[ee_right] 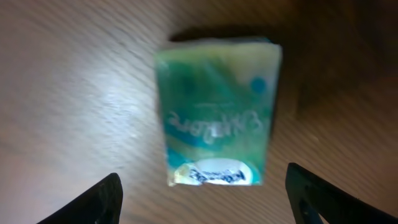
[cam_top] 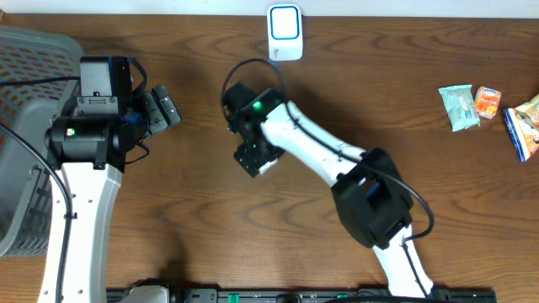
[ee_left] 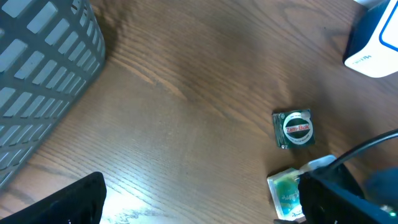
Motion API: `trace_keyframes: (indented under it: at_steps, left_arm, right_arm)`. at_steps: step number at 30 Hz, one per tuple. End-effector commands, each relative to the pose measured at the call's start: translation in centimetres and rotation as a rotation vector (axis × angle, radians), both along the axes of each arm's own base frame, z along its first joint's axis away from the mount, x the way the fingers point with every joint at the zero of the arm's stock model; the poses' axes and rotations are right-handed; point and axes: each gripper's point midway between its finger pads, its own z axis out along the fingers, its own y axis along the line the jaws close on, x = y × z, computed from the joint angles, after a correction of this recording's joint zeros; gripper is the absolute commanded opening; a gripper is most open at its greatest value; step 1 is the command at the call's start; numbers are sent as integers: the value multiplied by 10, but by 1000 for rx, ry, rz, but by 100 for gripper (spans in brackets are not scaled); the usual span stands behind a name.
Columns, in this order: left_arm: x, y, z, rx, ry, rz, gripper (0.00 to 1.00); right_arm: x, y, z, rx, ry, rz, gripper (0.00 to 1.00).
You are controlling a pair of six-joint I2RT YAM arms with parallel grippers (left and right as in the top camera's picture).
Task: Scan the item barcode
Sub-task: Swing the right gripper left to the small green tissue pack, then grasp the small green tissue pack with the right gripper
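Note:
The item is a green and white packet (ee_right: 217, 112) lying flat on the wooden table, its printed face up. My right gripper (ee_right: 202, 199) hangs just above it, open, with a dark finger on each side of the packet's near end and neither touching it. From overhead my right gripper (cam_top: 257, 156) covers most of the packet. In the left wrist view the packet (ee_left: 283, 194) peeks out beside the black right gripper (ee_left: 333, 196). The white and blue scanner (cam_top: 285, 32) stands at the table's far edge. My left gripper (cam_top: 164, 105) is open and empty, well to the left.
A grey slatted basket (cam_top: 25, 126) fills the left side. A small green tin (ee_left: 293, 129) lies just beyond the packet. Three snack packets (cam_top: 487, 105) lie at the far right. A black cable (cam_top: 244, 71) loops near the scanner.

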Motion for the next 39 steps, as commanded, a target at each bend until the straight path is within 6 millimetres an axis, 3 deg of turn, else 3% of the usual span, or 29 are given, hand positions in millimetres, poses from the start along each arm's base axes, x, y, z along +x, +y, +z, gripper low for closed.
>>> trace_keyframes:
  at_steps: [1, 7, 12, 21, 24, 26, 27, 28, 33, 39]
  left_arm:
    - [0, 4, 0, 17, 2, 9, 98]
    - [0, 4, 0, 17, 2, 9, 98]
    - [0, 4, 0, 17, 2, 9, 98]
    - [0, 4, 0, 17, 2, 9, 98]
    - [0, 4, 0, 17, 2, 9, 98]
    - [0, 4, 0, 18, 2, 9, 98]
    - [0, 4, 0, 17, 2, 9, 98]
    - [0, 4, 0, 17, 2, 9, 98]
    - [0, 4, 0, 17, 2, 9, 98]
    - [0, 4, 0, 17, 2, 9, 98]
  right_arm:
    - [9, -8, 11, -151, -177, -8, 77]
    - [-10, 16, 10, -123, -195, -16, 56]
    - [-12, 27, 4, -92, -218, -31, 48]
    - [7, -3, -20, -197, -333, -55, 57]
    - [3, -9, -33, -195, -314, -59, 45]
    - [2, -10, -36, -196, -311, -60, 22]
    - [3, -11, -36, -196, -311, -62, 7]
    - [4, -11, -35, -194, -312, -65, 1]
    - [10, -8, -20, -125, -240, -105, 1]
    - [24, -12, 8, 99, 4, -141, 1]
